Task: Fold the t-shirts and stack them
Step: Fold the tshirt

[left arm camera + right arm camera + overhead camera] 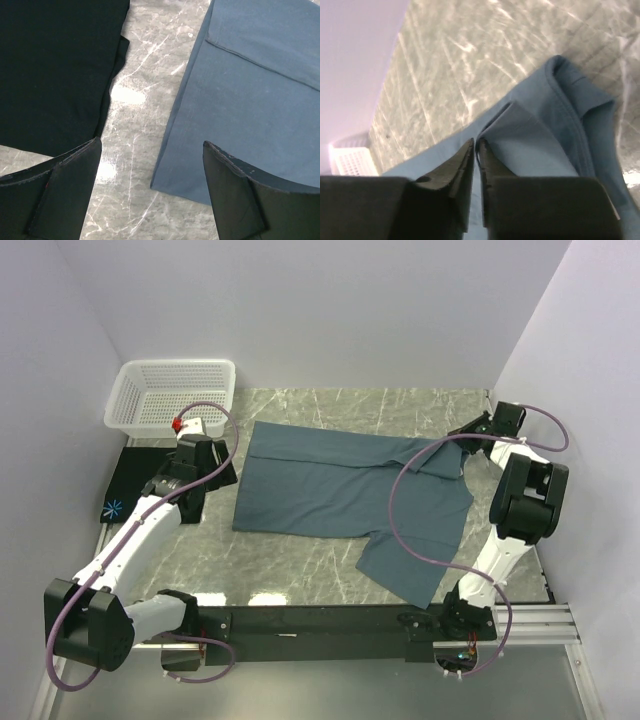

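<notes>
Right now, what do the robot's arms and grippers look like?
The left arm and right arm have white links with bulky black joints, looped by purple cables. Fingers are black wedges with scuffed edges. A red tab marks the left wrist.

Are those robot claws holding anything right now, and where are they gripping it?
The right gripper pinches a folded edge of the slate-blue t-shirt near its collar. The left gripper is open and holds nothing.

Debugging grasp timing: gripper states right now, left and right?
Left gripper: open, holding nothing.
Right gripper: closed, pinching a fold of the slate-blue t-shirt near its collar.
</notes>
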